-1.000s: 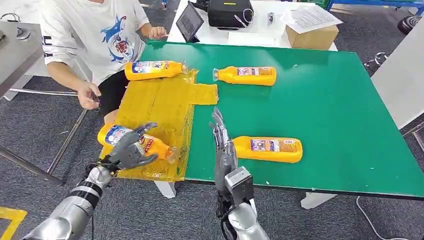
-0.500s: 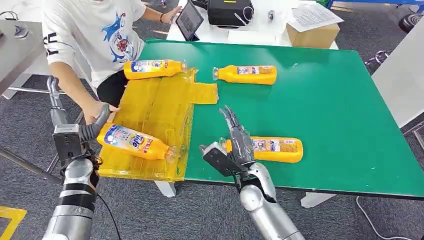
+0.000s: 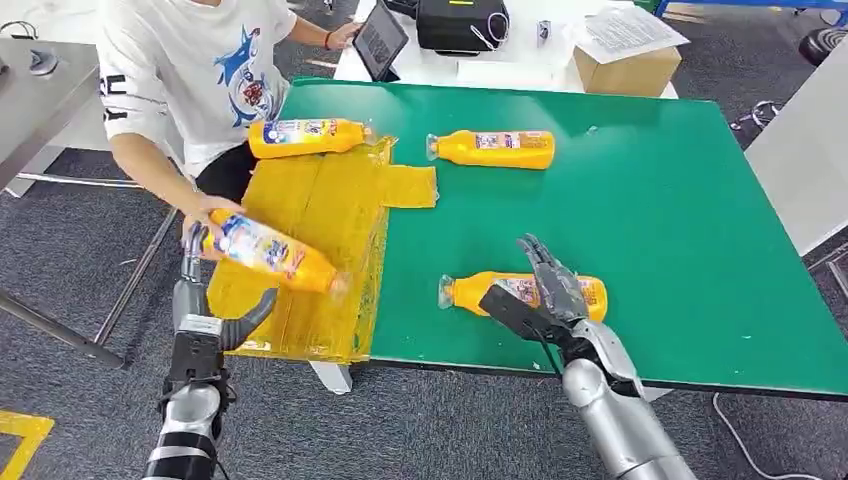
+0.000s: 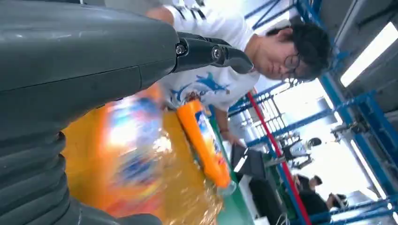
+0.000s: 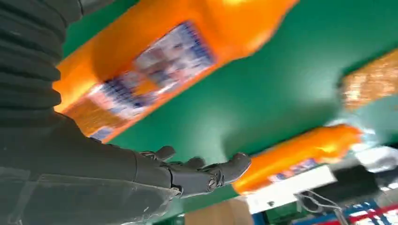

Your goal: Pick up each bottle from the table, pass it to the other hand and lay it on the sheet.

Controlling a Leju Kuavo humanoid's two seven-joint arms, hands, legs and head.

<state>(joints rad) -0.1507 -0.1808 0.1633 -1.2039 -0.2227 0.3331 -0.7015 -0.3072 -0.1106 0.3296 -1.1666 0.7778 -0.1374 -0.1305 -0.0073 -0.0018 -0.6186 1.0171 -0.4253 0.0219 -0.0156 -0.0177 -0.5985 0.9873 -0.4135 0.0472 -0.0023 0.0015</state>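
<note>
cardboard box (image 3: 626, 72), tablet (image 3: 380, 42), black case (image 3: 462, 24), seated person (image 3: 190, 70)

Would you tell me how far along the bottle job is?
Done: the first bottle lies at the sheet's far edge. In hand: a person holds a second bottle over the sheet, the left hand open beside it. Left: near bottle, under the open right hand, and far bottle, both on the table.
</note>
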